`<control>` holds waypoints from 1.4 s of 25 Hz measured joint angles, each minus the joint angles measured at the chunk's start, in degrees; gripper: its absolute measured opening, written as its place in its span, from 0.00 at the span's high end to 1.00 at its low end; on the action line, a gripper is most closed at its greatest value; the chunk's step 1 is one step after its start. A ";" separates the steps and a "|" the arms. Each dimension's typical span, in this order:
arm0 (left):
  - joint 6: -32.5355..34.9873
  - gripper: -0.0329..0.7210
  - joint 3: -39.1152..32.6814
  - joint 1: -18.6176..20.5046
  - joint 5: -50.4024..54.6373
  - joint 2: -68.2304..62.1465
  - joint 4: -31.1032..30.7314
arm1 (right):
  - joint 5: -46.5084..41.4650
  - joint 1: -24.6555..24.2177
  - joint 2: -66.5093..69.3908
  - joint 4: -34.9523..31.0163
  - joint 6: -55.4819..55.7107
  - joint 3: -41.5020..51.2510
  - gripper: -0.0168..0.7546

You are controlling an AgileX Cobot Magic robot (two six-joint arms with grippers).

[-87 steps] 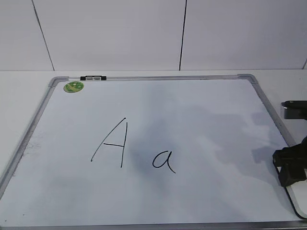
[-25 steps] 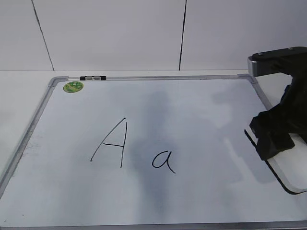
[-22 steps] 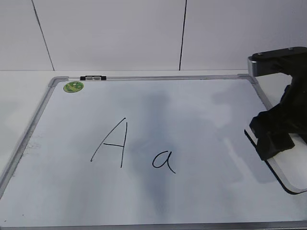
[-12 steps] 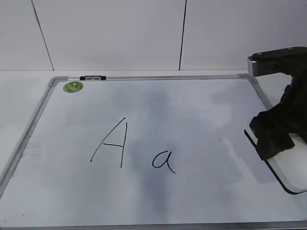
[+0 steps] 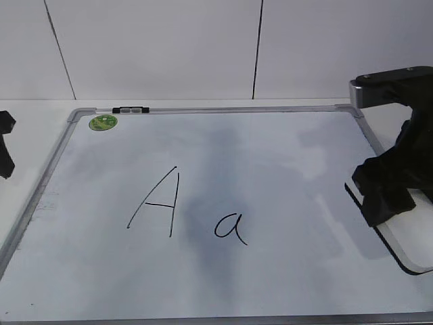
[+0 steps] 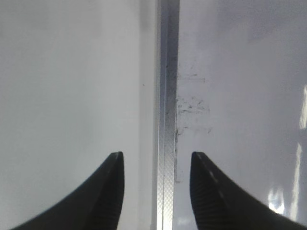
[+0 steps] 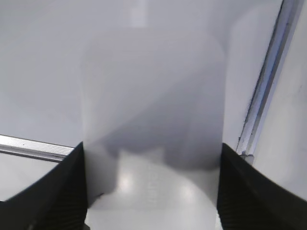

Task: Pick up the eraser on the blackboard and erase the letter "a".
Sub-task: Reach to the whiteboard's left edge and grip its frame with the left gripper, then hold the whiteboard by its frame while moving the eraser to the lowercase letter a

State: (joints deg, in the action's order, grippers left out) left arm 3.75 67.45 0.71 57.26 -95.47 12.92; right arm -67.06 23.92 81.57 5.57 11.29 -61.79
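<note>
The blackboard (image 5: 284,156) is a white board with a grey frame, lying flat. The small cursive letter "a" (image 5: 231,228) is near its front middle, to the right of a tall capital "A" (image 5: 159,203). My right gripper (image 5: 385,196) is shut on the white eraser (image 5: 411,245) over the board's right edge, far to the right of the "a". In the right wrist view the eraser (image 7: 153,120) fills the gap between the jaws (image 7: 152,149). My left gripper (image 5: 3,145) is open and empty over the board's left frame (image 6: 165,120), its jaws (image 6: 156,155) straddling it.
A round green sticker (image 5: 103,122) and a small black clip (image 5: 131,110) sit at the board's back left corner. A white panelled wall (image 5: 203,47) rises behind the table. Faint marker smudges (image 6: 192,108) lie just inside the left frame.
The right gripper rose and moved back along the right edge with the eraser, then held still for the last second. The left gripper has come into view at the left edge.
</note>
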 joint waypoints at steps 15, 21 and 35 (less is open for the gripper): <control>3.16 0.51 3.60 0.00 -1.64 -13.79 2.88 | -0.11 0.00 0.00 0.00 0.00 0.00 0.32; 3.28 0.55 3.60 0.00 -3.33 -14.01 2.07 | -0.32 0.00 0.00 0.00 0.00 0.00 0.32; 3.54 0.56 3.84 0.00 -4.15 -16.85 1.87 | -0.42 0.00 0.00 0.09 0.00 0.00 0.32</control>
State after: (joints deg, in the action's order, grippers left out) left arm 7.29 71.29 0.71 53.10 -112.32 14.79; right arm -67.48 23.92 81.57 5.66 11.29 -61.79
